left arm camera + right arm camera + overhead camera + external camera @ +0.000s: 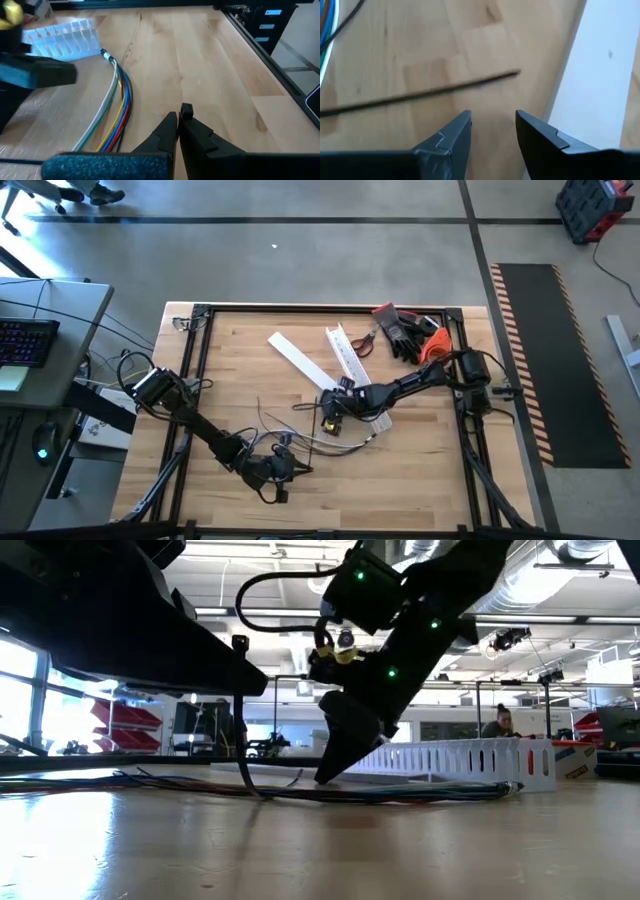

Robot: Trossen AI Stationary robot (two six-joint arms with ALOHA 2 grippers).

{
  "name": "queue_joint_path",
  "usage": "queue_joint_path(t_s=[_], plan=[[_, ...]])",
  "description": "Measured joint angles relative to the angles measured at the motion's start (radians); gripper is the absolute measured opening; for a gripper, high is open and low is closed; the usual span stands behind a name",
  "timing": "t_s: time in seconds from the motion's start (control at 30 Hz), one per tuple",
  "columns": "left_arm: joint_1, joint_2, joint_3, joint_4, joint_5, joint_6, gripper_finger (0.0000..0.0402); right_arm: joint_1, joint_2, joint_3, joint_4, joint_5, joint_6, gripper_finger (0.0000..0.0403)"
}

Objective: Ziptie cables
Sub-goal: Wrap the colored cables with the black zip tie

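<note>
We see the cables point(330, 442) lying on the wooden table point(430, 470) near its middle, a loose bundle curving from the left gripper point(283, 468) toward the right gripper point(330, 418); in the left wrist view the cables point(120, 107) run as coloured strands to a bound end beside a white slotted channel point(62, 39). Our right gripper point(492, 132) hangs low over the table with its fingers parted and nothing between them; a thin dark strip point(420, 92) lies on the wood just ahead of it. Our left gripper point(179, 125) sits at the near left side of the table, fingers pressed together on the head end of a black zip tie. A second white channel point(295, 355) and black gloves point(405, 330) lie at the far side
</note>
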Motion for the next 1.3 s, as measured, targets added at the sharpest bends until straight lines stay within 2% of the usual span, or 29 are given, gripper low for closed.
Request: queue_joint_path(t_s=[0.17, 0.27, 0.5, 0.6, 0.7, 1.07, 1.3], plan=[[0.000, 0.000, 0.000, -0.007, 0.000, 0.001, 0.0000, -0.060, 0.001, -0.001, 0.051, -0.122, -0.036, 0.0143], [0.000, 0.000, 0.000, -0.005, 0.002, 0.003, 0.0000, -0.093, 0.001, -0.003, 0.071, -0.211, -0.043, 0.0162], [-0.001, 0.000, 0.000, -0.010, 0.008, 0.011, 0.0000, -0.147, -0.002, -0.178, 0.427, -0.394, 0.064, 0.0216], [-0.001, 0.000, 0.000, -0.010, 0.008, 0.012, 0.0000, -0.150, -0.003, -0.268, 0.604, -0.404, 0.115, 0.0221], [0.001, 0.000, 0.000, -0.010, 0.008, 0.012, 0.0000, -0.150, -0.003, -0.313, 0.690, -0.401, 0.144, 0.0218], [0.021, 0.000, 0.000, 0.001, 0.041, 0.011, 0.0000, -0.127, 0.000, -0.233, 0.545, -0.354, 0.064, 0.0199], [0.021, 0.000, 0.000, -0.001, 0.043, 0.011, 0.0000, -0.074, 0.000, -0.228, 0.542, -0.289, -0.061, 0.0199]])
